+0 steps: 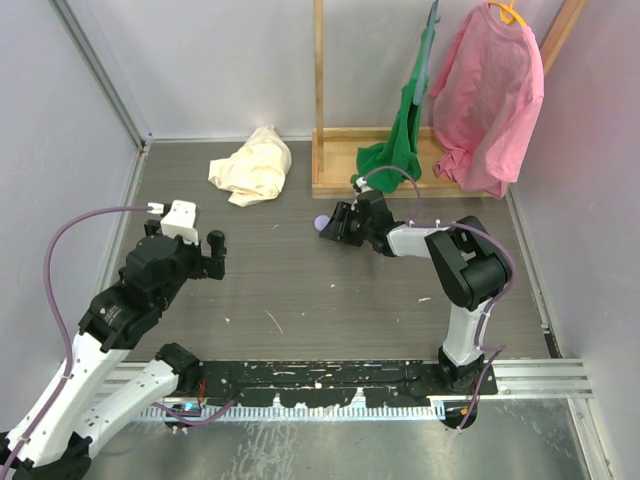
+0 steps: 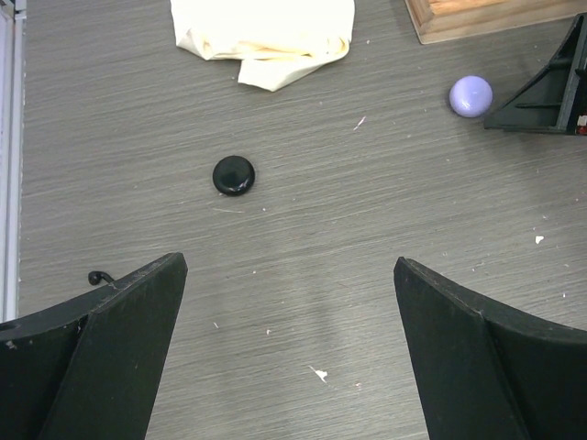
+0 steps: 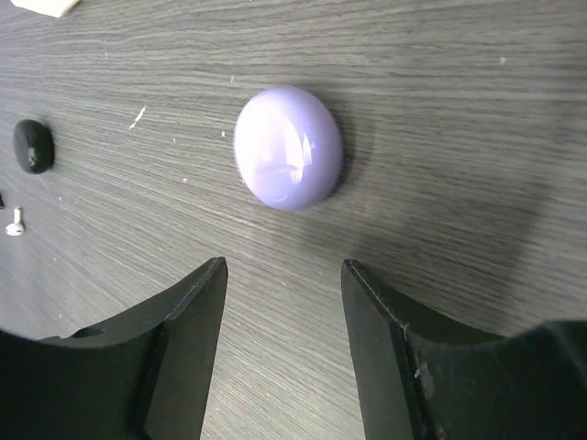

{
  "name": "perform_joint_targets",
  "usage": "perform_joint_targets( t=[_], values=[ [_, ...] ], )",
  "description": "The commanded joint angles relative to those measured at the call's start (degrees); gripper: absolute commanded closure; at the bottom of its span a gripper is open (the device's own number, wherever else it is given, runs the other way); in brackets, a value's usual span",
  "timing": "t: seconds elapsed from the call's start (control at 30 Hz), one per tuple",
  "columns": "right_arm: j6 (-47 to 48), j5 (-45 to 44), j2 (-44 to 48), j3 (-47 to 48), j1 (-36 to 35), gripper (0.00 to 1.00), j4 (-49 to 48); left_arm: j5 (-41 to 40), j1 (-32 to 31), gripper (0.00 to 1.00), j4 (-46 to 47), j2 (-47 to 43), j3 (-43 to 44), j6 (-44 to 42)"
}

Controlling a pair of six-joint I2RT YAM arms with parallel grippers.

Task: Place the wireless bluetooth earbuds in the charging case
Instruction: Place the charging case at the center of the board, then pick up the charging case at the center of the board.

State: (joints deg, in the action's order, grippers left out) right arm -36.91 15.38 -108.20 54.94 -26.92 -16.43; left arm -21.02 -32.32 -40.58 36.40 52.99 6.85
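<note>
I'm holding the left gripper (image 2: 292, 266) released, its jaws spread wide above the worktop (image 2: 367, 211). Just beyond it, a small black round piece (image 2: 234, 175) is lying alone. Farther right, I'm hovering the right gripper (image 3: 284, 268) open as well, and the lilac charging case (image 3: 288, 147) is sitting just ahead of its fingertips, apart from them. The cream cloth (image 2: 266, 37) is lying farthest back.

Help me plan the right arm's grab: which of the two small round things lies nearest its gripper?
The lavender one, just ahead of the open right gripper. The black one lies farther off to the side.
</note>
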Motion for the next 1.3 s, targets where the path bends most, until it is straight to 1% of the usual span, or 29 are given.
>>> perform_joint_targets(
  t=[0.0,0.2,0.37,0.47,0.7,0.83,0.97,1.07,1.17,1.27],
  values=[
    [2.66,-4.52,4.74,-1.73,0.26,0.4,5.03,0.98,0.79,0.02,3.21,-0.02,-0.07,0.68],
    [6.21,-5.31,11.58,-5.52,0.16,0.34,4.63,1.59,1.93,0.02,3.55,1.85,-0.11,1.01],
    [11.92,-4.55,19.37,-10.17,-0.25,0.29,2.84,1.29,2.96,0.02,3.75,4.55,0.04,1.36],
    [16.14,-4.76,25.87,-13.84,-0.33,0.25,0.7,1.12,3.84,0.02,3.71,6.34,0.27,1.83],
    [23.09,-6.44,37.87,-23.27,-0.4,0.22,-5.44,1.45,6.97,0.02,3.43,11.52,1.51,3.91],
    [23.09,-5.73,42.27,-28.86,-0.44,0.21,-11.78,2.2,8.89,0.02,3.08,14.85,2.03,6.51],
    [21.96,-6.27,44.77,-35.62,-0.47,0.18,-23.22,3.7,11.29,0.02,2.89,18.61,2.06,9.17],
    [21.02,-6.79,46.86,-38.17,-0.5,0.14,-25.59,6.08,14.25,0.02,2.52,21.41,2.24,10.95],
    [20.46,-8.62,48.31,-41.17,-0.42,0.14,-29.78,9.87,17.86,0.02,3.35,24.09,2.21,12.63],
    [20.75,-12.01,49.14,-42.33,-0.54,0.14,-30.51,12.58,20.5,0.02,4.85,27.37,2.44,14.6]
  ],
)
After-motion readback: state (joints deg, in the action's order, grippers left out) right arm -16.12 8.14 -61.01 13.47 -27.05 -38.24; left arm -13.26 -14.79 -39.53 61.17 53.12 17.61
